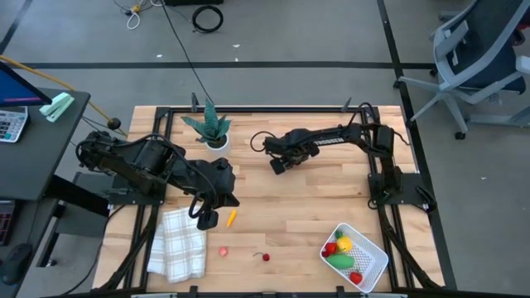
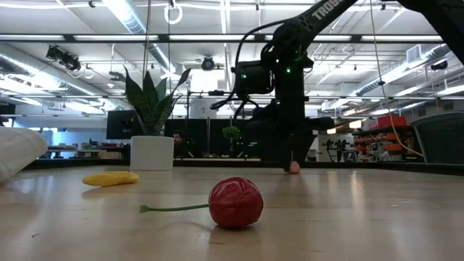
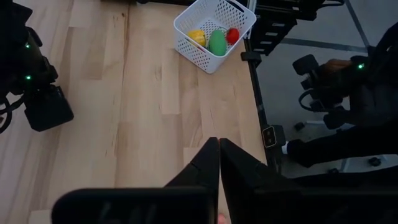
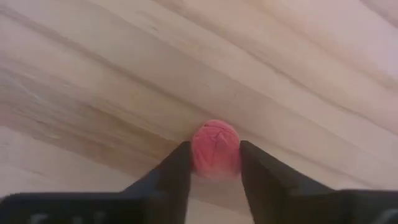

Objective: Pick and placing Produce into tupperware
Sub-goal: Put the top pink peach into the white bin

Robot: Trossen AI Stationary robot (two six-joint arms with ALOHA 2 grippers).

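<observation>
High view: right gripper (image 1: 277,163) is low over mid-desk (image 1: 315,207), well apart from the tupperware (image 1: 374,255); left gripper (image 1: 207,217) waits near the front.

Low view: pink ball (image 2: 293,167) sits on the desk under the right gripper.

Left wrist view: fingers (image 3: 208,165) pressed together, empty.

Right wrist view: fingers (image 4: 177,171) pinch the ball at its widest part. Likely light, smooth and round, so it could squirt out; a centred grip looks best.
</observation>
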